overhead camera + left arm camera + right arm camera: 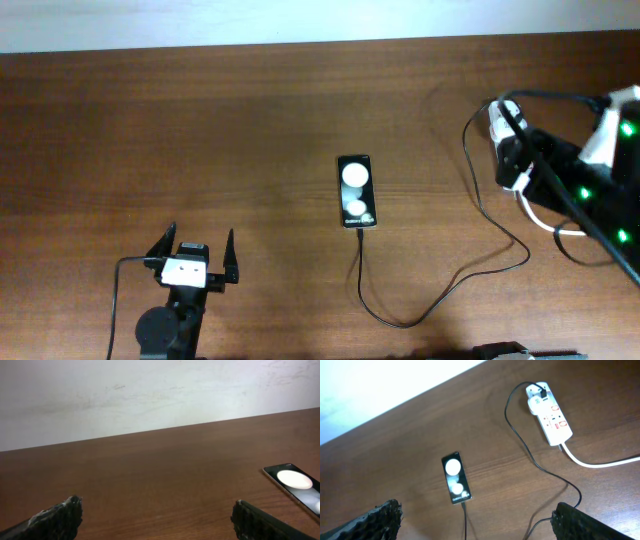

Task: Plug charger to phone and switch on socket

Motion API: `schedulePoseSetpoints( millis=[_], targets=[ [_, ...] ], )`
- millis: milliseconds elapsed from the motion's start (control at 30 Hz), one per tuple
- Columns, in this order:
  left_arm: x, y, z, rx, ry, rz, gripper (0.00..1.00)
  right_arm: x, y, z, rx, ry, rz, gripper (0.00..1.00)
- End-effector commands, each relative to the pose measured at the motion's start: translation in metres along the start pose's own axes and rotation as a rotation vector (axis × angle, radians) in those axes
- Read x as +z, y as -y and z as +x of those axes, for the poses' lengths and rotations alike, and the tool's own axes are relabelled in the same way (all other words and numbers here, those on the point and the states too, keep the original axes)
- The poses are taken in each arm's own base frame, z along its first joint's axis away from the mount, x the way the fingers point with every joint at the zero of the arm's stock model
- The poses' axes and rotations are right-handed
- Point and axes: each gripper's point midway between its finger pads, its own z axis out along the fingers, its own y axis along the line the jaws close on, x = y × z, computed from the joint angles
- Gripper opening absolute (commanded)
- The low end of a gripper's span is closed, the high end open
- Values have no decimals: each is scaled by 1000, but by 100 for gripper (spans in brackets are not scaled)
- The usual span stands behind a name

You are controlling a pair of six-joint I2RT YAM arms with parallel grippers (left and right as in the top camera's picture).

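The phone (358, 190) lies flat at the table's middle, face up with two white spots; it also shows in the right wrist view (456, 477) and at the right edge of the left wrist view (295, 482). The charger cable (470, 275) meets the phone's near edge, loops across the table (540, 467) and ends at the far end of the socket (551, 414). In the overhead view the socket (500, 122) is partly hidden under my right arm (580, 170). My right gripper (477, 510) is open and empty, high above the table. My left gripper (195, 250) is open and empty, left of the phone.
The socket's thick white cord (600, 462) runs off to the right. A pale wall (150, 395) stands behind the table's far edge. Bare wood lies between my left gripper (157, 520) and the phone.
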Motion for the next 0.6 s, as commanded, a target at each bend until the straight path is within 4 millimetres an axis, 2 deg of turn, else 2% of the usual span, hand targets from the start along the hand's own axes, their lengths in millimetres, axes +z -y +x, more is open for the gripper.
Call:
schedulePoseSetpoints(
  millis=[0, 100, 167, 267, 367, 467, 567],
  targets=[
    [0, -2, 2, 16, -4, -10, 99, -20, 4, 3, -6, 53, -14, 99],
    [0, -2, 2, 16, -4, -10, 99, -34, 13, 4, -16, 99, 7, 99],
    [0, -2, 2, 16, -4, -10, 99, -30, 18, 13, -42, 110, 21, 99],
    [0, -2, 2, 16, -4, -10, 99, -3, 4, 23, -180, 205, -79, 99],
    [0, -2, 2, 16, -4, -10, 99, 25, -12, 44, -300, 338, -267, 99],
    [0, -2, 2, 16, -4, -10, 99, 43, -5, 53, -284, 472, -341, 99],
    [0, -2, 2, 16, -4, -10, 99, 52, 1, 59, -280, 655, -394, 99]
  ],
)
